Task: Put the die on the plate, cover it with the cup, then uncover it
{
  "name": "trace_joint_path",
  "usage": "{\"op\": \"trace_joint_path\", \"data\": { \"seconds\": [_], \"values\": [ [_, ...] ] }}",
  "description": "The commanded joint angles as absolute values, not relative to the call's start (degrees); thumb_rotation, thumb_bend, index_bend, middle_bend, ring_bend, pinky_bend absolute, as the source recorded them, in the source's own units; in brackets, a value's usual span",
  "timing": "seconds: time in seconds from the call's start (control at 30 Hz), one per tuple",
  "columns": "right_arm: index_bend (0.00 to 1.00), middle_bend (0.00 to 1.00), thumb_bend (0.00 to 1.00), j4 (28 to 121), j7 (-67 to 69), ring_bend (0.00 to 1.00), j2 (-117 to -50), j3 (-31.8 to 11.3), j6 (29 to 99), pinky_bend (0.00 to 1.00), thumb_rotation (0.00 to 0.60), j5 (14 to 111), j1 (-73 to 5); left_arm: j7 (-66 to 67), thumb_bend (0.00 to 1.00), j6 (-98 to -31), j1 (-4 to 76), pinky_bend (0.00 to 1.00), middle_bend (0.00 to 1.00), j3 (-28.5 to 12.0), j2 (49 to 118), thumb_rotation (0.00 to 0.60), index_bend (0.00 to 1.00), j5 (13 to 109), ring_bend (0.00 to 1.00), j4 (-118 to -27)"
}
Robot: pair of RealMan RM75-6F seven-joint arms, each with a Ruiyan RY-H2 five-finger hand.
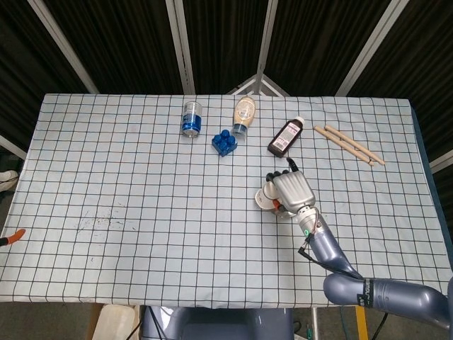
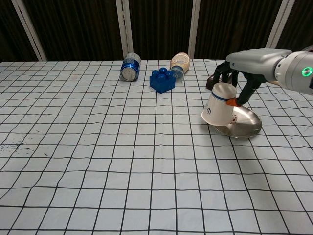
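No wording can be read anywhere: the label on the dark brown bottle (image 1: 286, 137) is a blur, the blue can (image 2: 130, 66) shows only colour, and the white paper cup (image 2: 221, 104) bears an illegible dark mark

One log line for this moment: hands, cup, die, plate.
right hand: holds cup, tilted, mouth down over plate left edge | die: hidden | left hand: only a fingertip in view | step: covering

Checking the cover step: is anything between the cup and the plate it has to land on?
Nothing visible. The right hand holds the cup tilted over the plate's left rim; the bottle and block lie farther back.
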State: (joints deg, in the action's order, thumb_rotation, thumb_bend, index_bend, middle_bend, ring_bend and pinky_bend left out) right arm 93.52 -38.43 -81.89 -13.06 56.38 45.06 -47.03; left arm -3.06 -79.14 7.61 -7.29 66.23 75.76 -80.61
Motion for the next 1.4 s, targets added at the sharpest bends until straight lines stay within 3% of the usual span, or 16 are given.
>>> {"op": "trace_joint_path", "data": {
  "seconds": [0.03, 0.57, 1.4],
  "values": [
    [0.45, 0.4, 0.42, 90.83, -38.24, 0.37, -82.77, -12.58, 56.49, 0.0, 0.6, 45.28, -47.56, -3.15, 0.22, -79.38, 7.57, 0.06, 0.0, -7.33, 66.32, 0.6, 0.23, 75.89, 0.0, -80.44],
    [0.46, 0.4, 0.42, 88.58, -31.92, 0.37, -80.01, -9.98, 55.16, 0.0, 0.6, 47.12, -44.85, -0.7, 0.22, -78.83, 7.89, 0.06, 0.0, -7.07, 67.05, 0.6, 0.23, 75.45, 0.0, -80.57],
    [0.46, 0.4, 0.43, 79.31, -23.61, 0.37, -85.71, -9.98, 53.1, 0.0, 0.6, 53.22, -44.68, -0.85, 0.22, -78.98, 7.73, 0.06, 0.0, -7.16, 66.88, 0.6, 0.23, 75.19, 0.0, -80.58]
  ]
}}
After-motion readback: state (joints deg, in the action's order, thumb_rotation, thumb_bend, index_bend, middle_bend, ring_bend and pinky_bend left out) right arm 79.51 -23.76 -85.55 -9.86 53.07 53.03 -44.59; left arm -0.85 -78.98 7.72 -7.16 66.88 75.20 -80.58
